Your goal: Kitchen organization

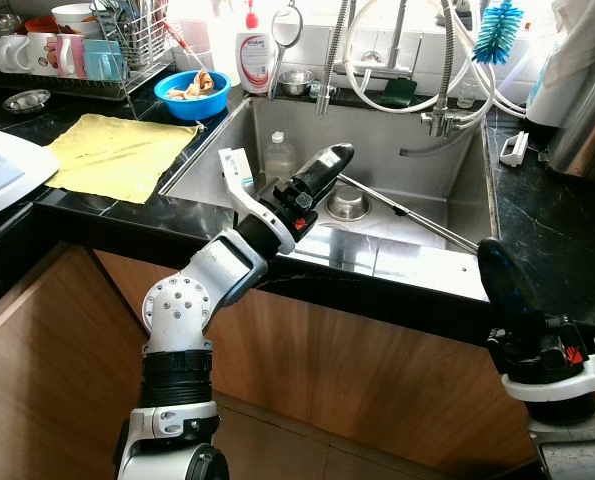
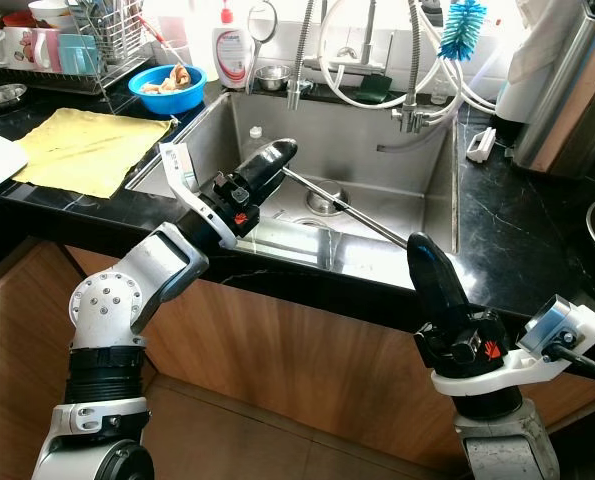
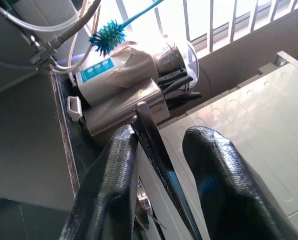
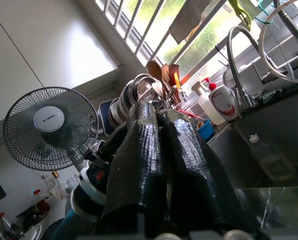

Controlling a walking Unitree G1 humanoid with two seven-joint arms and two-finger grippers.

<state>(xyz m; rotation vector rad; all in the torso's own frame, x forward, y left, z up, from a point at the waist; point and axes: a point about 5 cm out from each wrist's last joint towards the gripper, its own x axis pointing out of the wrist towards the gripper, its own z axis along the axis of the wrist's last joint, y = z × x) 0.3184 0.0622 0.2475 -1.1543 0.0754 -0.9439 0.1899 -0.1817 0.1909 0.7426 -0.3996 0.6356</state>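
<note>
A stainless steel sink (image 1: 417,215) is set into a black stone counter (image 1: 557,230) above wooden cabinet fronts, seen from the robot's head. The left gripper (image 1: 329,160) reaches over the sink's front left corner, its fingers narrowly parted around the end of a long thin metal rod (image 1: 417,217) that slants across the basin toward the front right edge. The left wrist view shows the rod lying against one finger (image 3: 108,185), with a gap to the other. The right gripper (image 2: 429,268) stands upright just in front of the counter's front edge, close to the sink's front right corner; the right wrist view shows its two fingers pressed together with nothing between them. A yellow cloth (image 1: 117,152) lies flat on the counter left of the sink, with a blue bowl (image 1: 191,93) behind it. A clear bottle (image 1: 278,155) stands inside the basin at the back left, near the drain strainer (image 1: 348,205). The basin's right half is open floor.
</note>
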